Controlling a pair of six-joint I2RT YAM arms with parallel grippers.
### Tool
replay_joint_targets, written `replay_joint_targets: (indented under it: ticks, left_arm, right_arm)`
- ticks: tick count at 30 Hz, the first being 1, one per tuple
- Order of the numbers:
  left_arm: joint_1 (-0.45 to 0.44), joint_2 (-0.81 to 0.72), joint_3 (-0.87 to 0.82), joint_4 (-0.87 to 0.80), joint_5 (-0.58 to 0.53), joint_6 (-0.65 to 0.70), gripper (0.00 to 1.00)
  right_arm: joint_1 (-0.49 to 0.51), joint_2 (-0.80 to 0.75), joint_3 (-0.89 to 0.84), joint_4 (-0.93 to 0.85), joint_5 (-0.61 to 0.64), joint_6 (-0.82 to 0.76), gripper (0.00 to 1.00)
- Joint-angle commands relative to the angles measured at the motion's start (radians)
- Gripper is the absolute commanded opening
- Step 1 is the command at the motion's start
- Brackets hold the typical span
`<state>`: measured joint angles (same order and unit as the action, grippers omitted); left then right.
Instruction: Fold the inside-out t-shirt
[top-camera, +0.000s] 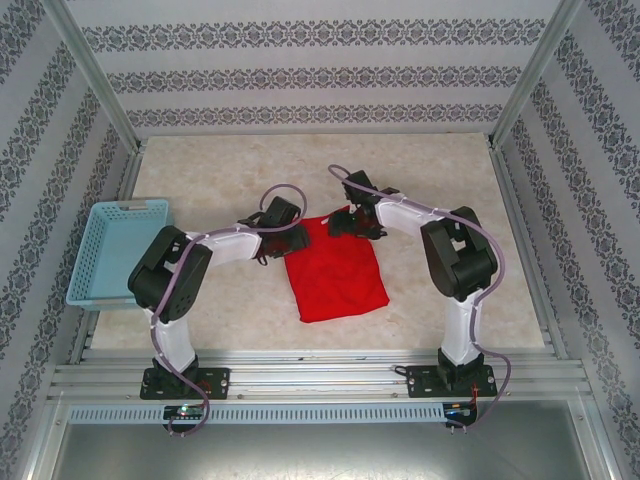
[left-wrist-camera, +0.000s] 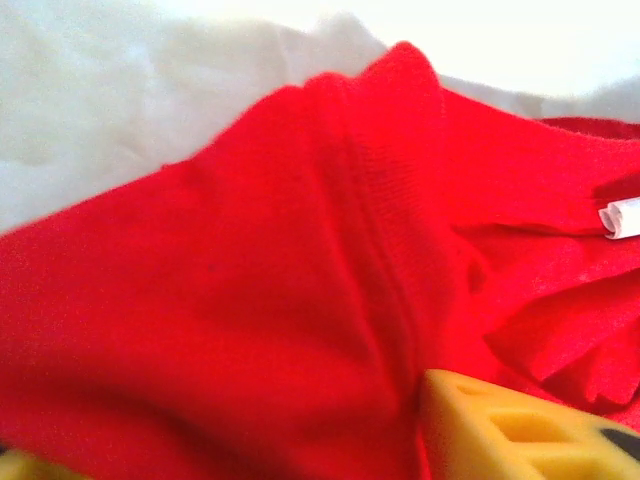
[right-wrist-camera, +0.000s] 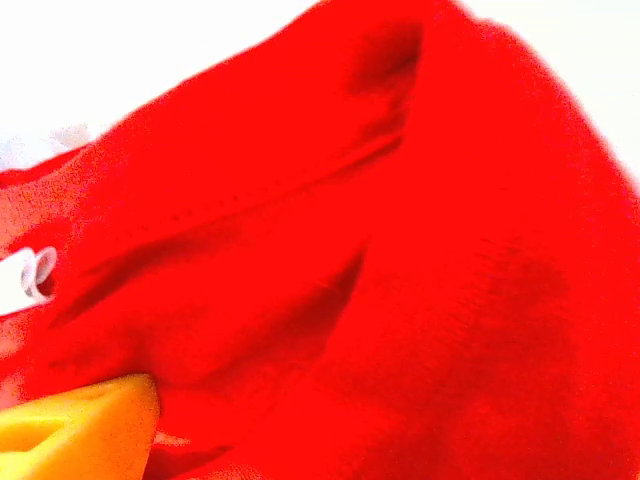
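t-shirt (top-camera: 335, 272) bright red; basket (top-camera: 115, 250) light blue; fingers (left-wrist-camera: 520, 430) yellow; table (top-camera: 450, 180) beige marbled

I'm watching the top cam looking down from high behind the rig, taking in the whole table (top-camera: 200, 170). Both wrist cams are hovering really close, facing the red t-shirt (top-camera: 335, 270), and both are catching its white tag (left-wrist-camera: 622, 217).

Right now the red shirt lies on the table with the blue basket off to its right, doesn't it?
Not quite. The basket is off to the left of the shirt, not the right, at the left edge of the table. The top view shows it. The shirt does lie on the table.
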<state>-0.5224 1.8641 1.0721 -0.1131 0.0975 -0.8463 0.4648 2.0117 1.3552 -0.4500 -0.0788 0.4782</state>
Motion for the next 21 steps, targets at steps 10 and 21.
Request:
replay_joint_targets:
  ticks: [10, 21]
  left_arm:
    - [-0.011, 0.024, -0.01, 0.016, 0.044, 0.003, 0.17]
    - [0.105, -0.144, 0.089, 0.043, 0.072, 0.102, 0.0]
  right_arm:
    - [0.055, -0.025, -0.063, 0.055, -0.044, 0.099, 0.23]
    - [-0.107, -0.223, 0.044, 0.124, -0.157, 0.014, 0.0]
